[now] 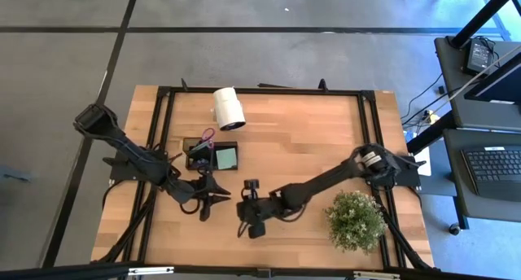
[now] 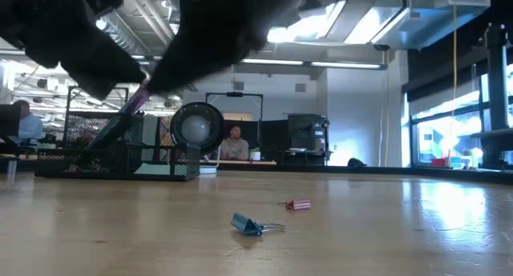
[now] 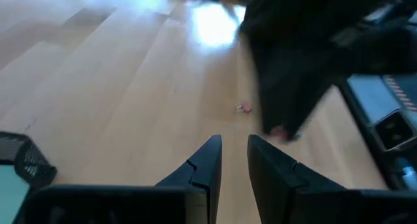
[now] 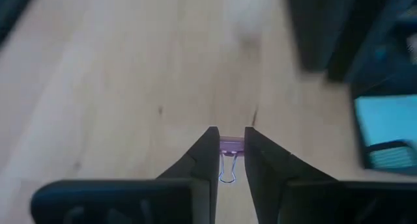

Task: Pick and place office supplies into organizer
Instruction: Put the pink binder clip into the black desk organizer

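The black mesh organizer [image 1: 213, 155] sits left of the table's middle, with a light green sticky-note pad [image 1: 225, 158] in it and purple-handled scissors [image 1: 205, 137] sticking up from it. My right gripper [image 4: 229, 138] hovers near the table's near edge, just right of the organizer, shut on a small purple binder clip [image 4: 229, 146]. My left gripper [image 3: 234, 146] hangs close beside it, slightly open and holding nothing. On the wood lie a blue binder clip [image 2: 248, 224] and a small pink piece [image 2: 298, 204]. My right gripper pinches the purple binder clip's body [image 4: 229, 144] between its two fingertips. The clip's wire handles [image 4: 226, 173] point back between the fingers. In the low view no finger reaches the table, so the clip seems lifted clear.
A white desk lamp stands at the far edge behind the organizer. A bushy potted plant [image 1: 355, 219] stands near the right near corner. The two arms are close together in front of the organizer. Bare wood spreads across the table's middle and right.
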Action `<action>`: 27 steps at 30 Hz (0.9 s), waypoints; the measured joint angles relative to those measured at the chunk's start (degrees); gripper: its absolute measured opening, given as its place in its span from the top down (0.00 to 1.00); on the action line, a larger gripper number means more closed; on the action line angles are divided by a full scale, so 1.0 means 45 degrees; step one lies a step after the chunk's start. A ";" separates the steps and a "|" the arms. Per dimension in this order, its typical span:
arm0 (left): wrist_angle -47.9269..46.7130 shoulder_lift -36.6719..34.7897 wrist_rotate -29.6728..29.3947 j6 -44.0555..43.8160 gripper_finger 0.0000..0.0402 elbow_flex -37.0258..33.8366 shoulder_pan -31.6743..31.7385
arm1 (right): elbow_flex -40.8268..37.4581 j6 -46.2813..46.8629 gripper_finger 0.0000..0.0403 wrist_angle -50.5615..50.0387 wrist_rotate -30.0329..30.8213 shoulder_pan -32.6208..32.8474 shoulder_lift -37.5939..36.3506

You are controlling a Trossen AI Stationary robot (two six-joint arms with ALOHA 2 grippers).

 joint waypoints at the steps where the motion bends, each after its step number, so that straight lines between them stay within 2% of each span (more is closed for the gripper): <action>1: 0.0008 -0.0137 -0.0005 0.0077 0.83 0.0000 -0.0071 | 0.0000 0.0000 0.85 -0.0013 -0.0194 -0.0121 0.0185; 11: 0.0115 -0.0595 -0.0291 0.0724 0.83 0.0000 -0.0615 | 0.0005 -0.0058 0.85 0.1675 -0.0521 -0.1137 0.1859; 27: 0.0107 -0.0595 -0.0355 0.0782 0.83 0.0000 -0.0630 | 0.0010 -0.0005 0.85 0.1885 -0.0530 -0.1312 0.1971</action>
